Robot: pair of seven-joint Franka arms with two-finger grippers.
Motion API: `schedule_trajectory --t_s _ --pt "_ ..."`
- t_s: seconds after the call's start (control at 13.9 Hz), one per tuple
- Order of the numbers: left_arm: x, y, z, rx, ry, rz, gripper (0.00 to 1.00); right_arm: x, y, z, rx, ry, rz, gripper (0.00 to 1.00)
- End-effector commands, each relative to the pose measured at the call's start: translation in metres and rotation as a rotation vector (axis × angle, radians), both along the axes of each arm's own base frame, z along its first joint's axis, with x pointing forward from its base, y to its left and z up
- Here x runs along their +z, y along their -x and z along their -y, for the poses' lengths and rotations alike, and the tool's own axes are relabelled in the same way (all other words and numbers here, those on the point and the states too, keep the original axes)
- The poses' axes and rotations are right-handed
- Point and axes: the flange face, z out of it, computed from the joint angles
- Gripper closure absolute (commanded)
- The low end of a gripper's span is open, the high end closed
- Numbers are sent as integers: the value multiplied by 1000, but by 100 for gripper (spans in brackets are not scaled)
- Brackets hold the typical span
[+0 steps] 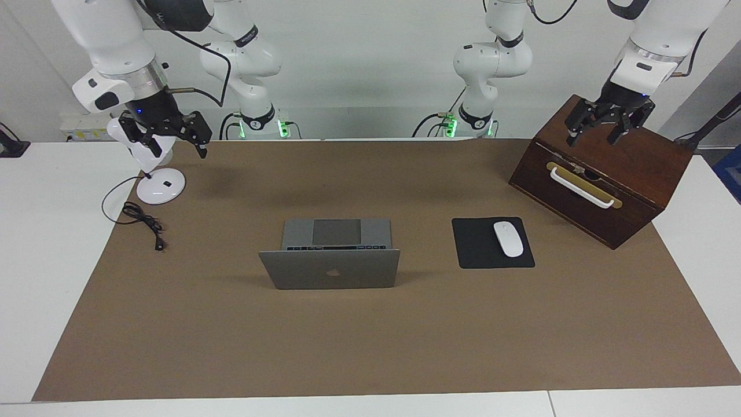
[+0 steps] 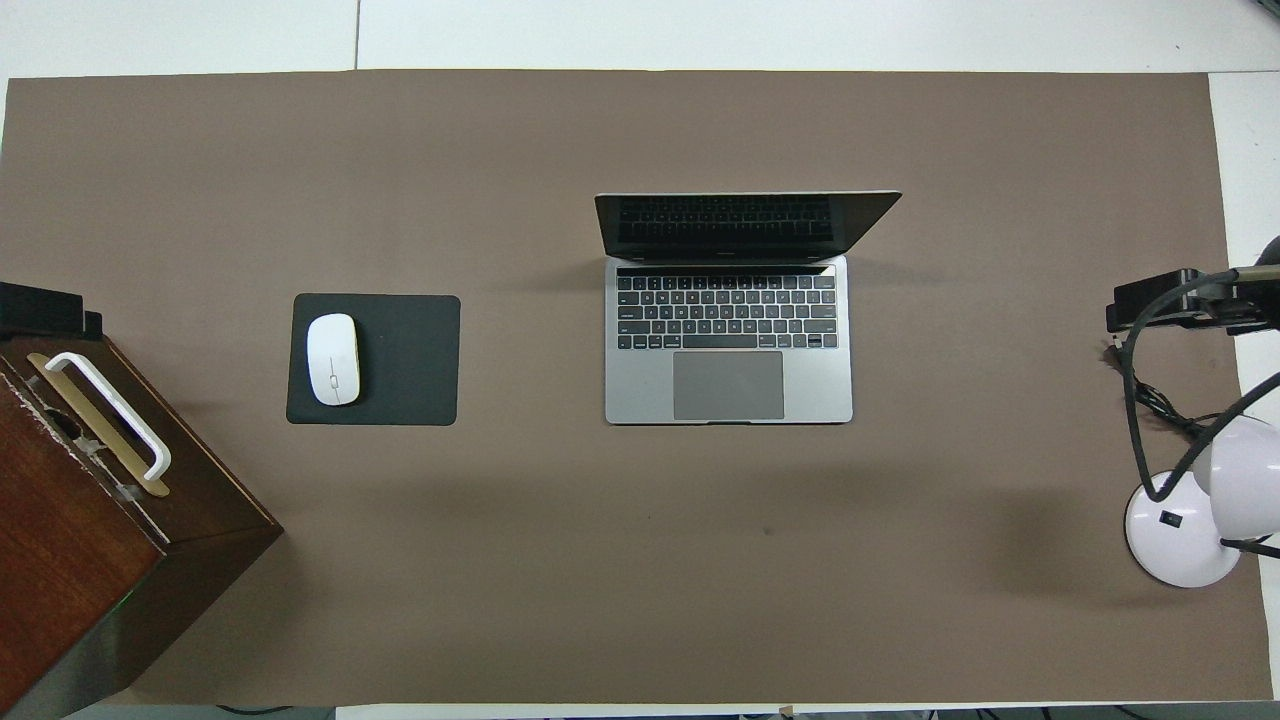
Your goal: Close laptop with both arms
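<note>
The laptop (image 1: 330,255) sits open in the middle of the facing view, on the brown mat (image 1: 370,336), its lid tilted back past upright with the apple logo showing and the keyboard turned toward the robots at the top of the frame; in the overhead view it lies just right of centre, screen edge uppermost. Nothing touches it, so the closing has not begun. The left gripper (image 1: 602,130) hangs at the upper right of the facing view over the wooden box (image 1: 602,174), fingers spread apart and holding nothing. The right gripper (image 1: 168,136) hangs at the upper left over the white desk lamp (image 1: 159,185), its fingers also parted and empty. Both are well apart from the laptop. The likeliest trouble, as I judge it, is uneven pushing: if one arm reaches the lid's top edge before the other, the thin lid could twist or the whole machine could skid across the smooth mat instead of folding. A push placed low near the hinge would slide the base rather than swing the lid. Fingers coming down on the screen side could get trapped as the lid drops. On the way in, the left arm must clear the box and the white mouse (image 1: 508,238) on its black mouse pad (image 1: 480,249); the right arm must clear the lamp and its loose black cable (image 1: 142,220), which could snag.
</note>
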Motion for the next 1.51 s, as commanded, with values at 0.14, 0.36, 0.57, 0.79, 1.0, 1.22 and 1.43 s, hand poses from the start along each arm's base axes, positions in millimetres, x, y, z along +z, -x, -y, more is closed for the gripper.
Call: schedule_trajectory --t_s 0.14,0.36,0.57,0.79,1.0,1.22,1.43 --pt "0 0 -2 12 -11 -6 0 3 -2 7 2 8 23 0" --pt "0 0 -2 12 -11 -6 0 -2 -1 7 1 6 14 0" --pt "-1 0 -2 12 -11 -8 0 0 -2 8 13 9 41 0" --pt "0 0 -3 11 -11 -6 0 9 -22 16 20 13 167 1" --pt "-1 -1 -2 9 -15 -8 0 28 -50 25 6 16 231 10" --pt "0 -4 4 -4 -20 9 0 21 -81 38 -4 28 237 10" --pt "-3 1 5 -5 -19 -25 0 18 -116 38 2 31 264 20"
